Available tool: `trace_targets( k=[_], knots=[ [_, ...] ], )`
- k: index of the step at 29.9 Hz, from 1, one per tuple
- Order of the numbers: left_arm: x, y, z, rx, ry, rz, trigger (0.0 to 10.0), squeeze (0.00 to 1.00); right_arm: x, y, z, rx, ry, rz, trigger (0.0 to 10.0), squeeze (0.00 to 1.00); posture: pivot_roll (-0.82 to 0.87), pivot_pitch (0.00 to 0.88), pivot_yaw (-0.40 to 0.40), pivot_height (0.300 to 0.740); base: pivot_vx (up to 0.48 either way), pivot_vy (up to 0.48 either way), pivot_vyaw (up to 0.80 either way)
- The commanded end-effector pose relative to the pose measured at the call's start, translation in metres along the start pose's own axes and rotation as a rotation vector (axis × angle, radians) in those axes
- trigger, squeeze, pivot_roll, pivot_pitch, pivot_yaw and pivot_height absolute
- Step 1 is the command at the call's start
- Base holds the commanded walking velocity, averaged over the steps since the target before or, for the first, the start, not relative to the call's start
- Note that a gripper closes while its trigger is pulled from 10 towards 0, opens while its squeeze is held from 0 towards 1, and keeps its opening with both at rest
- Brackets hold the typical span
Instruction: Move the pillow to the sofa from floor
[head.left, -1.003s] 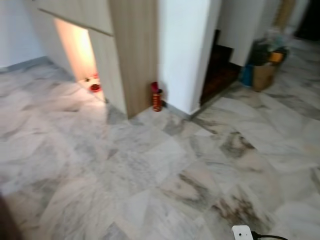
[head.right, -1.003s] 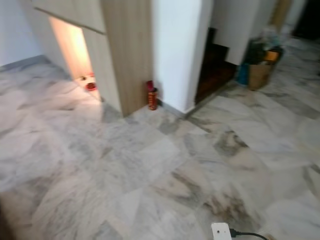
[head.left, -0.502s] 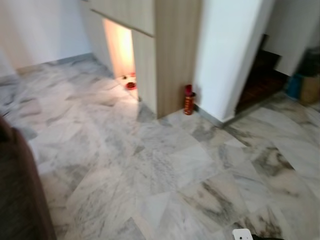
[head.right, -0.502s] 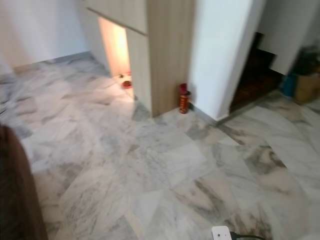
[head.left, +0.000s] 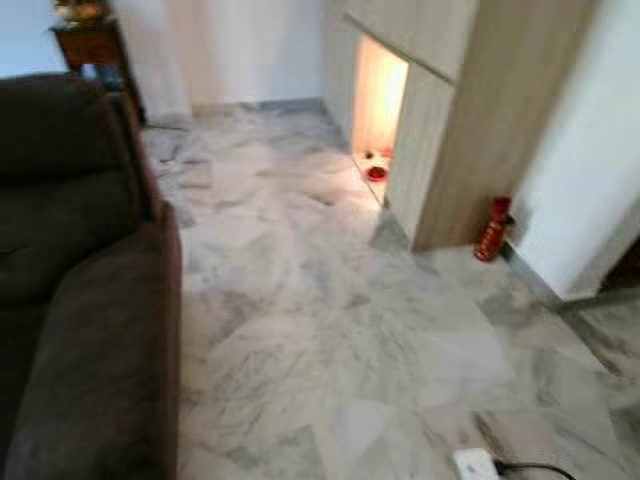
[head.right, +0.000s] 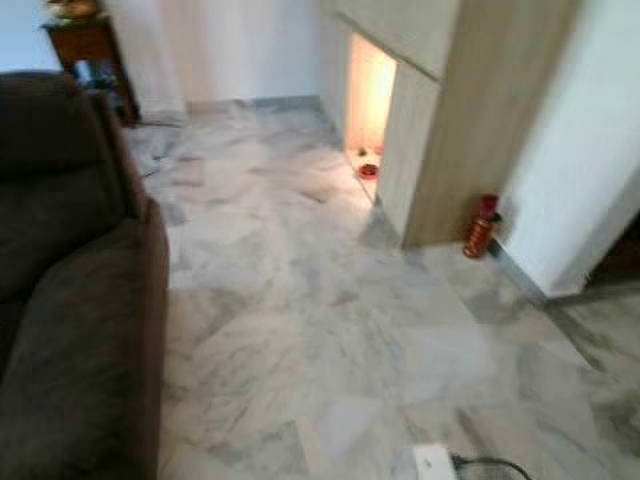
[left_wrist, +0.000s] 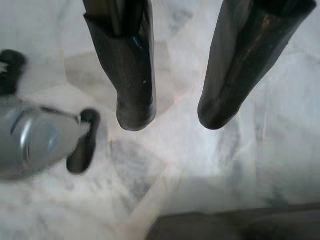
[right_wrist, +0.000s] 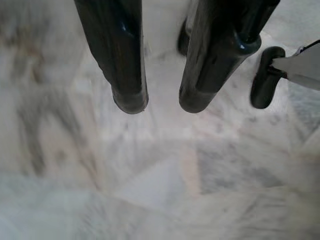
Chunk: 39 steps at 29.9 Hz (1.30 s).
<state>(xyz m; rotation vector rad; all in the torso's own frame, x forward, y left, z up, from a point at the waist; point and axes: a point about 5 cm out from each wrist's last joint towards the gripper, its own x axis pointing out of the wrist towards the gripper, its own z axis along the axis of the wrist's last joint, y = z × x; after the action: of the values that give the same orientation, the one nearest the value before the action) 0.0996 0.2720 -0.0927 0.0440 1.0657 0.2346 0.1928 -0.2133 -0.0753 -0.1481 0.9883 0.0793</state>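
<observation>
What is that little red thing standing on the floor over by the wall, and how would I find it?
Start at the tall wooden cabinet with the lit opening. At the foot of its corner, where it meets the white wall, a small canister stands upright on the marble floor. It is red with a darker red top.

A dark brown fabric sofa (head.left: 80, 300) stands along the left side of the room on the grey-veined white marble floor (head.left: 330, 330), its padded backrest at far left and its rounded armrest nearest the open tiles. The seat cushion is bare, its upholstery soft and matte. The sofa runs from the near left corner of the scene toward the far wall.
</observation>
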Motion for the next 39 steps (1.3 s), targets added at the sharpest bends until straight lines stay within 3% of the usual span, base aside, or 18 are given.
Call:
trace_targets(
  k=[1,5,11,27,36,39],
  knots=[
    [0.002,-0.007,0.003,-0.010,-0.006,-0.011,10.0,0.00,-0.003,-0.006,-0.010,-0.009,0.030,-0.016,10.0,0.00,0.00,0.000,0.008,0.740,0.000,0.000,0.80],
    [0.005,-0.016,0.012,-0.005,-0.021,-0.018,10.0,0.00,-0.002,-0.006,-0.010,-0.007,0.030,-0.017,10.0,0.00,0.00,0.000,0.012,0.740,0.000,0.000,0.80],
    [0.005,-0.017,0.012,-0.005,-0.023,-0.017,10.0,0.00,-0.002,-0.005,-0.010,-0.010,0.031,-0.016,10.0,0.00,0.00,0.000,0.014,0.740,0.000,0.000,0.80],
    [0.002,0.001,0.007,-0.003,-0.006,0.009,10.0,0.00,-0.002,-0.006,-0.012,0.000,0.044,-0.016,10.0,0.00,0.00,0.000,0.008,0.740,0.000,0.000,0.79],
    [0.002,0.001,0.008,-0.016,-0.001,0.017,10.0,0.00,-0.003,-0.005,-0.012,0.051,0.034,-0.022,10.0,0.00,0.00,0.000,0.007,0.740,0.000,0.000,0.00],
    [0.005,-0.009,0.013,-0.016,-0.003,0.010,10.0,0.00,-0.003,-0.005,-0.012,0.055,0.033,-0.019,10.0,0.00,0.00,0.000,0.007,0.740,0.000,0.401,0.00]
  ],
)
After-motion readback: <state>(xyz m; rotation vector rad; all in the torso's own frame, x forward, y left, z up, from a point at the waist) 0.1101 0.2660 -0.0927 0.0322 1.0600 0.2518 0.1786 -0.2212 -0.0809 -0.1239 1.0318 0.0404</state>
